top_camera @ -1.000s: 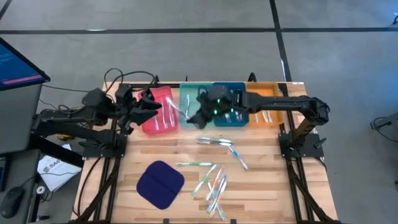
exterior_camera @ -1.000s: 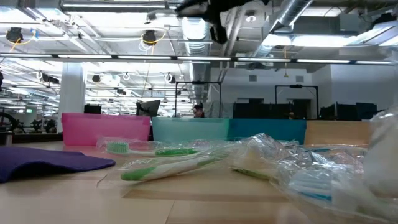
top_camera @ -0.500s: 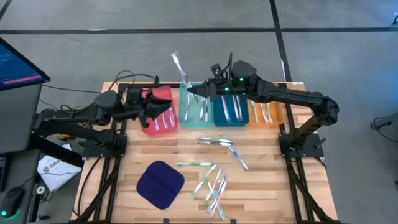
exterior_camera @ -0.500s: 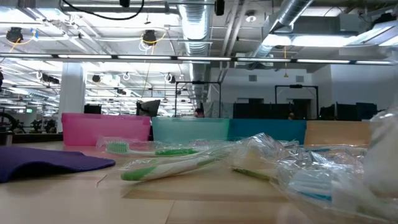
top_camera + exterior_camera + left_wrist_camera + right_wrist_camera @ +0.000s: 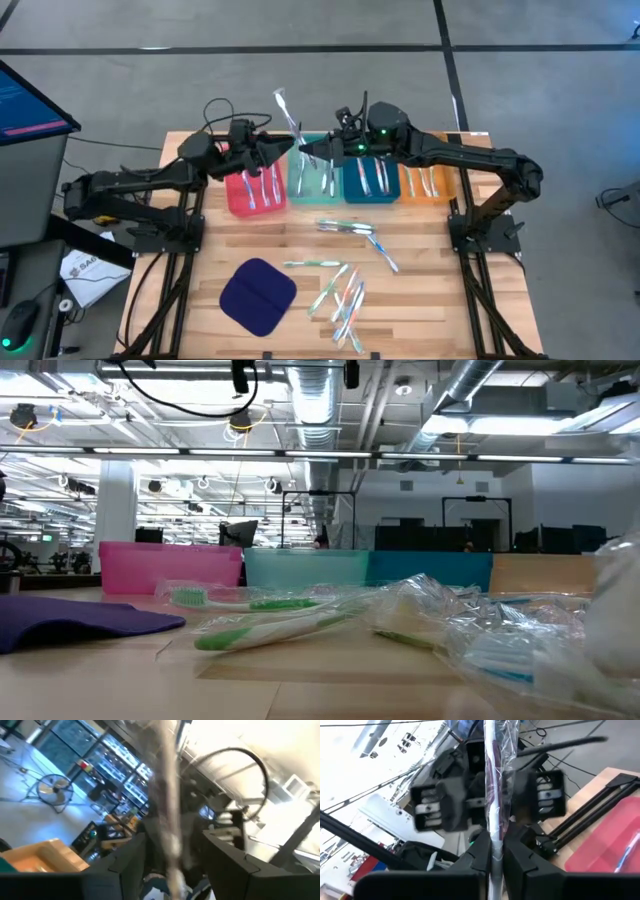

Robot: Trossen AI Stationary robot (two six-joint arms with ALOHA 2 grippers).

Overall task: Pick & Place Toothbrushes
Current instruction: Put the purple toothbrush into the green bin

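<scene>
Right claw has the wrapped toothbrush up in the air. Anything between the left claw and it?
Nothing visible. The right claw is shut on the clear-wrapped toothbrush, held above the red plastic tray and teal plastic tray. The left claw, jaws open, faces it head-on; the left wrist view shows the wrapper right in front of them.

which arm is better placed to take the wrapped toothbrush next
Left. The right gripper is shut on the toothbrush, holding it up, and the left gripper faces it with the brush between its spread fingers.
</scene>
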